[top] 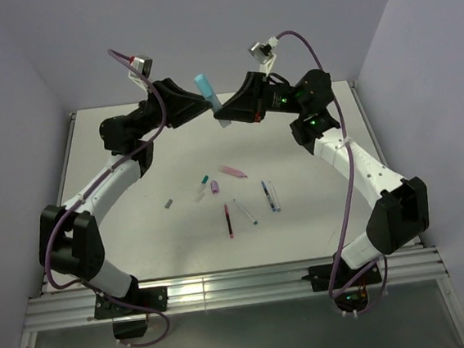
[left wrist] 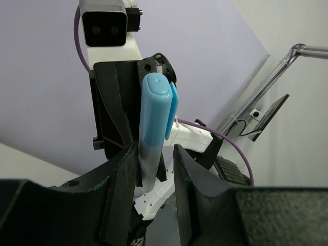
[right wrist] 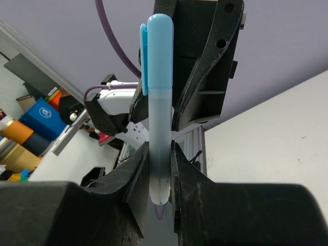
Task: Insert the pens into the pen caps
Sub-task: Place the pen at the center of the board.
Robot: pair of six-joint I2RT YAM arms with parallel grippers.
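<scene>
A light blue cap (right wrist: 160,51) sits over the top of a pale pen (right wrist: 160,128), whose barrel the right fingers (right wrist: 190,200) clamp. The left fingers (left wrist: 120,195) flank the same pen with a sliver of gap on one side; their grip cannot be told. Below both fingers, the bench (top: 140,248) carries five loose pens (top: 228,221), three caps (top: 215,188) and a pale bit (top: 201,193) too small to name.

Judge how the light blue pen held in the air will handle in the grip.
Probably stiff: the pen stands straight though the right tool pinches only its lower end. Its glossy plastic may slip in that pinch. Set down, the clip should keep it from rolling far.
</scene>
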